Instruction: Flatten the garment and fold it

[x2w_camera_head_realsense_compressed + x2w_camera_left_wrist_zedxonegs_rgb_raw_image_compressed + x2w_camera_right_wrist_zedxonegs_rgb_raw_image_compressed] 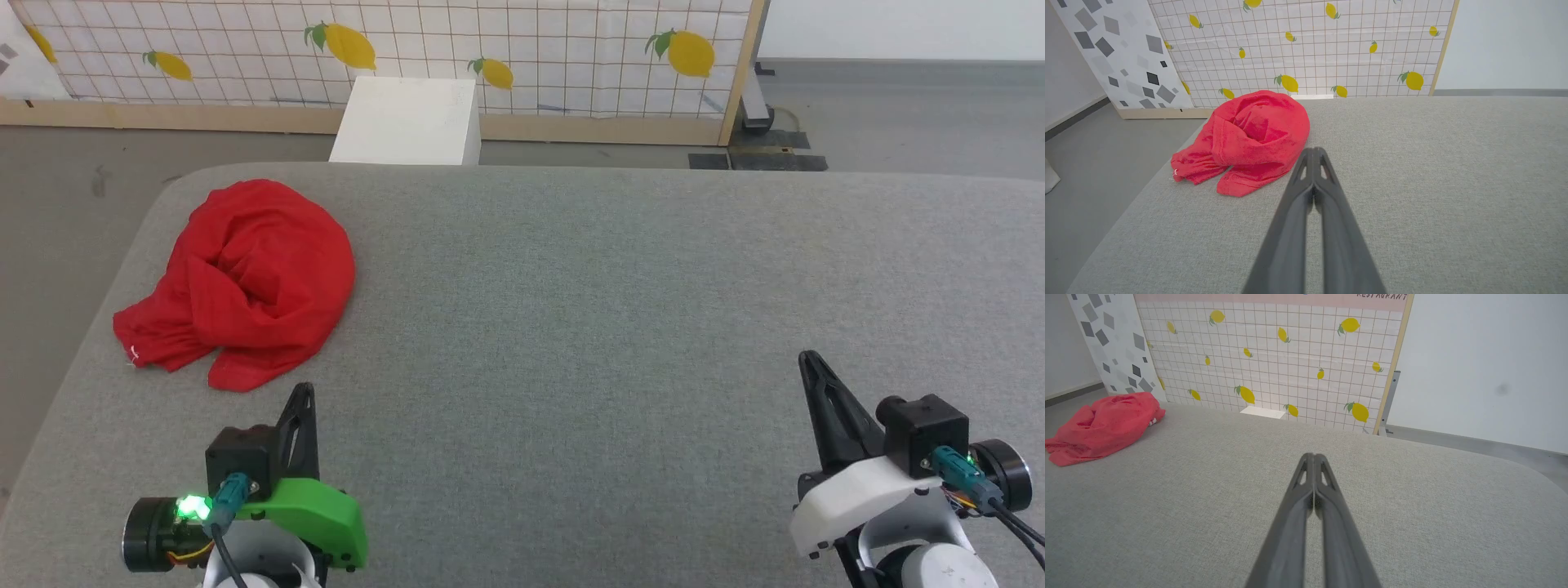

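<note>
garment (pixel 245 278): crumpled red heap on grey table (pixel 588 327) | lemon panel (pixel 1306 347) reads "RESTAURANT" | left jaws, right jaws: pressed together, empty

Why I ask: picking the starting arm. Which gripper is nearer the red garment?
The left gripper, just short of the garment; the right gripper is far across.

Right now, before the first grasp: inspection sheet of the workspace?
surface: grey padded table, rounded corners.
job's things: garment, red, crumpled heap near the far left corner, not flattened.
clutter: nothing seen.
tools: left tool shut, empty, just short of the garment; right tool shut, empty, far from it.
cables: left wrist lead, right wrist lead, both short, clear of the garment.
surroundings: lemon-print panel and white box behind the table.
</note>
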